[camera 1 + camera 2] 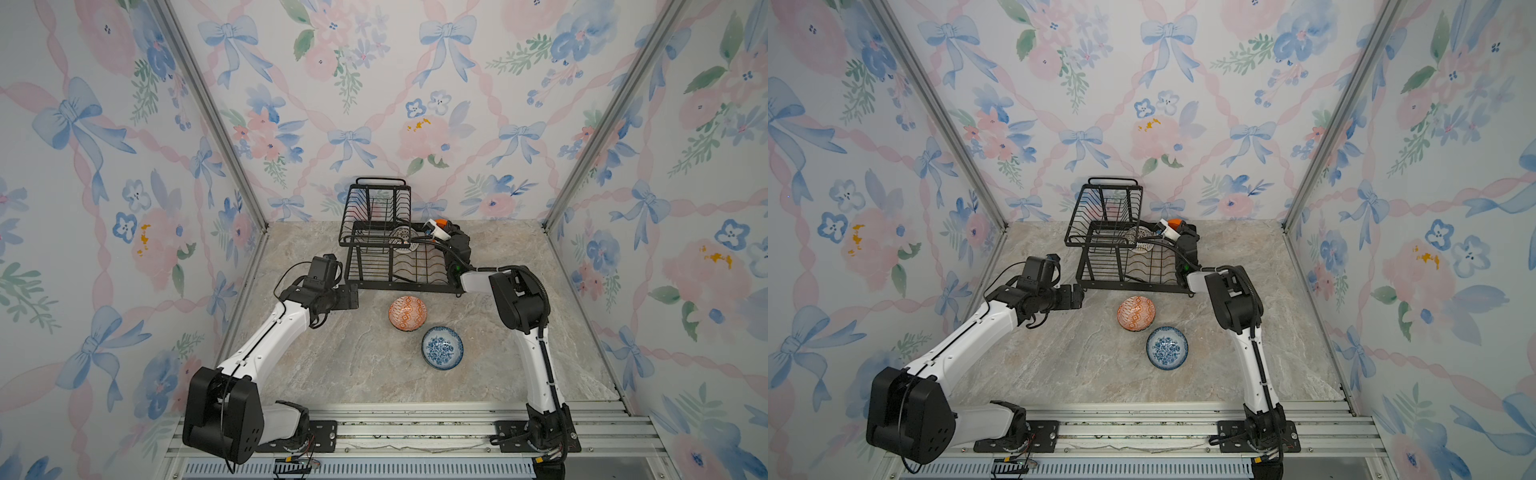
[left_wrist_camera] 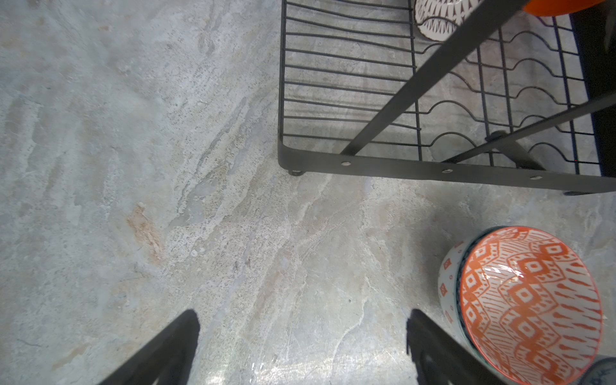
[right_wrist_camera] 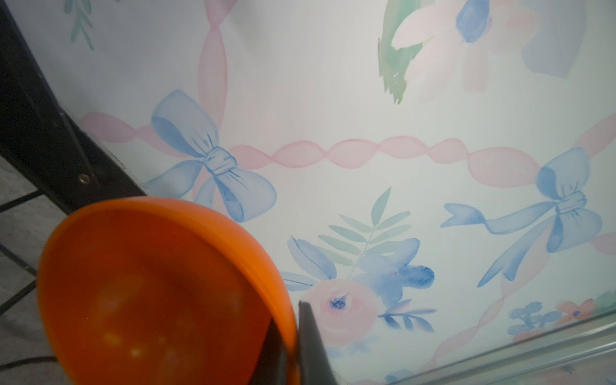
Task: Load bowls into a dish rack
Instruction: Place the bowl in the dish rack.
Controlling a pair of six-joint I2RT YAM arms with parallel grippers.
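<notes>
The black wire dish rack (image 1: 399, 286) holds one white patterned bowl (image 2: 433, 23). Right hand (image 3: 293, 333) pinches an orange bowl (image 3: 150, 300); left hand (image 2: 301, 316) spread wide, empty. Stone desk (image 1: 353, 365), flowery walls (image 1: 374, 104).

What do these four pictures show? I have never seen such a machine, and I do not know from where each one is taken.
It is a robot: a left arm and a right arm, each with a gripper. Two pictures come from one camera head above; the other two from wrist cameras. On the marble-patterned table stand a black wire two-tier dish rack, an orange-and-white geometric ceramic bowl and a blue-and-white floral ceramic bowl. A black-and-white patterned bowl sits in the rack. The left gripper is open and empty. The right gripper is shut on the rim of an orange bowl at the rack.
</notes>
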